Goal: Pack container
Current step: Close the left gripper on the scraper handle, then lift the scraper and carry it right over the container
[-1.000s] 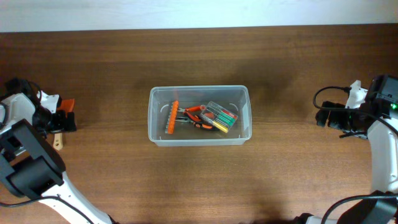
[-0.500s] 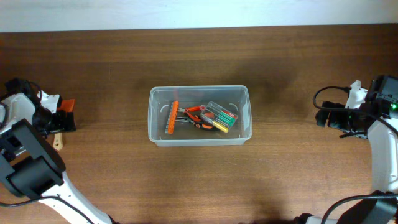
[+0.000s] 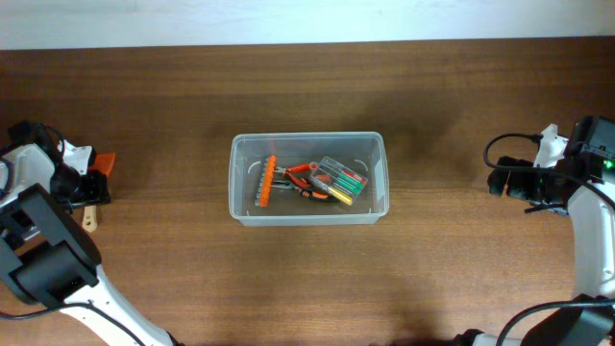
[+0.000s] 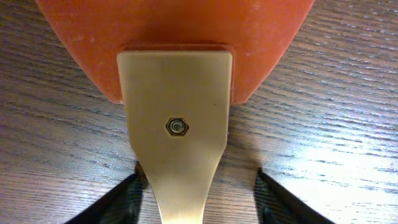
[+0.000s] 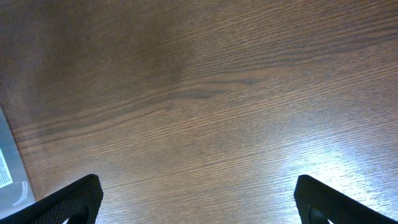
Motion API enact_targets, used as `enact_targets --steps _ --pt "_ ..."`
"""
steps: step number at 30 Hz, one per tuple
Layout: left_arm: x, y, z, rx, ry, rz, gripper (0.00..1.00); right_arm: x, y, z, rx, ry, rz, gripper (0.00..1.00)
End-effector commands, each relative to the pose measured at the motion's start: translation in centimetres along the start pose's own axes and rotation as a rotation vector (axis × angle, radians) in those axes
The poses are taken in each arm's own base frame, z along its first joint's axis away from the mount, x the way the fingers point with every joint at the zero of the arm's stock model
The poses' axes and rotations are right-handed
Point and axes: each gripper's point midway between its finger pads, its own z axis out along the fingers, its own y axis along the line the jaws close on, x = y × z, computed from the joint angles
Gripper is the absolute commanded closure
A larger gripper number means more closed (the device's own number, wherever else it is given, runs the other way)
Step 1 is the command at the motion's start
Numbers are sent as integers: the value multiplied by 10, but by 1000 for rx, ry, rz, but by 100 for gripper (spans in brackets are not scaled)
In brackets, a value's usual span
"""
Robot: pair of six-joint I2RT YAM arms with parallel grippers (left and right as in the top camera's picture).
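Container sits in the middle of the top view, not moved, with tools inside. At the left edge, the left pincer has stayed in place over a scraper. Its fingers are apart around the scraper's stem, not squeezing. The right pincer is wide open and empty. The scraper looks like the next thing to pack.

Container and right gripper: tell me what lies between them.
Only bare table lies between the container and the right gripper. The overhead view shows that whole stretch of wood.
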Motion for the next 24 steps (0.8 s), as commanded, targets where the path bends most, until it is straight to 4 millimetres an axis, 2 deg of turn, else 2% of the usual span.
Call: enact_targets --steps 1,5,14,24 --pt "-2 3 3 4 -2 3 47 0 1 1 -8 -1 10 1" --pt "-2 3 3 3 -3 3 49 0 1 1 -8 -1 10 1" --pt "-2 3 3 3 -3 3 76 0 1 1 -8 -1 10 1" --pt "-2 3 3 4 -1 3 83 0 1 1 -8 -2 10 1"
